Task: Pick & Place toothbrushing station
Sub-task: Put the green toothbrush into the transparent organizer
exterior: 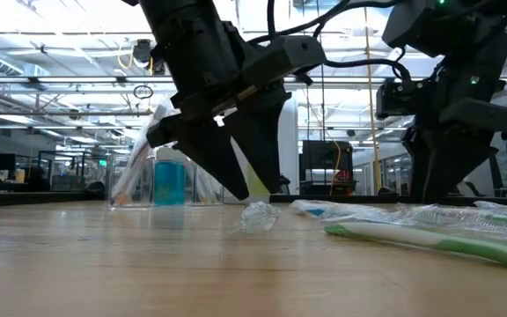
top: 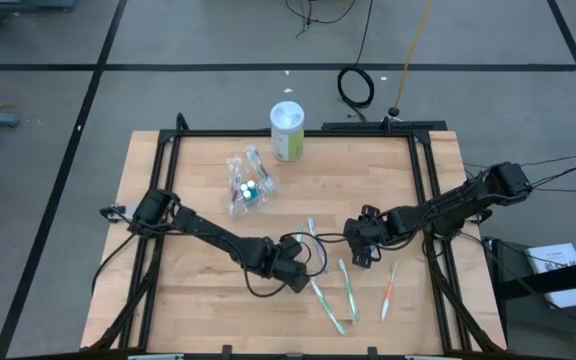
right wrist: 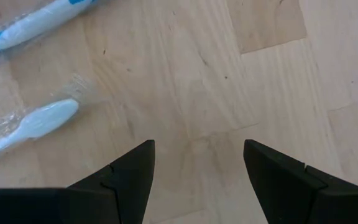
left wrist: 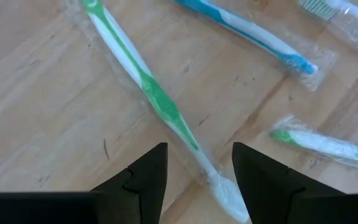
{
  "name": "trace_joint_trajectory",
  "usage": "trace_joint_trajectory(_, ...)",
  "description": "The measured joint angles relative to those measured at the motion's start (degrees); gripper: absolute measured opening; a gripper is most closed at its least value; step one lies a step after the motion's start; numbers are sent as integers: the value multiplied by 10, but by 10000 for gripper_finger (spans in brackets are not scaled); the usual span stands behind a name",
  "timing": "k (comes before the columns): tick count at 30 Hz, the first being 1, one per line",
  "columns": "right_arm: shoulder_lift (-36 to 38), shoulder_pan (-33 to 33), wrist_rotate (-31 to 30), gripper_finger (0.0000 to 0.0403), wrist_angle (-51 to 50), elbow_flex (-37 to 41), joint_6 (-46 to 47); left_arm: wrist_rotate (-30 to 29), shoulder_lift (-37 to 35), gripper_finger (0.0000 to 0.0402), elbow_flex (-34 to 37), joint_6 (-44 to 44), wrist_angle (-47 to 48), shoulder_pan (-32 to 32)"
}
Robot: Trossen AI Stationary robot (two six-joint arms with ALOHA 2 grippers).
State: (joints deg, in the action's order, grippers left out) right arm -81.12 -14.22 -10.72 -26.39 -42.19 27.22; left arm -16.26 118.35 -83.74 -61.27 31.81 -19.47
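Note:
Several wrapped toothbrushes lie flat on the wooden table: three green ones [top: 326,305] [top: 349,292], an orange one [top: 389,290] and a blue one [top: 313,236]. My left gripper [top: 304,272] is open, low over the table. Its fingers stand on either side of a green toothbrush [left wrist: 157,99] in a clear wrapper, near its head end [left wrist: 225,193]; I see no touch. My right gripper [top: 359,253] is open over bare wood [right wrist: 197,93], with a white-ended brush [right wrist: 36,123] and a blue one [right wrist: 33,23] beside it. A clear crinkly bag [top: 248,186] holding small blue tubes lies farther back.
A white canister with a green label [top: 287,131] stands at the table's far edge. The black frame rails [top: 420,160] run along the table's left, right and far sides. In the low view both grippers [exterior: 245,189] [exterior: 451,189] hang close above the table.

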Motion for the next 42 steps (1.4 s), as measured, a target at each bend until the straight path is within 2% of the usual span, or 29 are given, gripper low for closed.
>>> trace_joint_trajectory(5,0,0,-1,238,-1,0,-5,13,0,186,0,-5,0,7)
trace_joint_trajectory(13,0,0,-2,238,8,0,-5,-3,0,186,0,2,1,33)
trace_joint_trajectory(16,0,0,-2,238,20,0,-5,-6,0,186,0,37,1,48)
trace_joint_trajectory(20,0,0,-1,238,24,0,-9,3,0,186,0,226,1,57)
trace_joint_trajectory(27,0,0,0,238,24,0,-14,10,-5,186,0,678,16,17)
trace_joint_trajectory(30,0,0,1,238,25,0,-14,-17,-21,186,0,847,18,-5)
trace_joint_trajectory(33,0,0,1,238,27,0,-29,-72,-33,186,0,972,16,-28)
trace_joint_trajectory(35,0,0,2,238,28,0,-33,-81,-35,186,-1,1053,27,-37)
trace_joint_trajectory(37,0,0,3,238,32,0,-33,-65,-34,186,-1,1128,48,-42)
trace_joint_trajectory(39,0,0,3,238,35,0,-33,-25,-25,186,-1,1177,60,-43)
trace_joint_trajectory(42,0,0,3,238,42,0,-33,-22,-8,186,0,1221,49,-44)
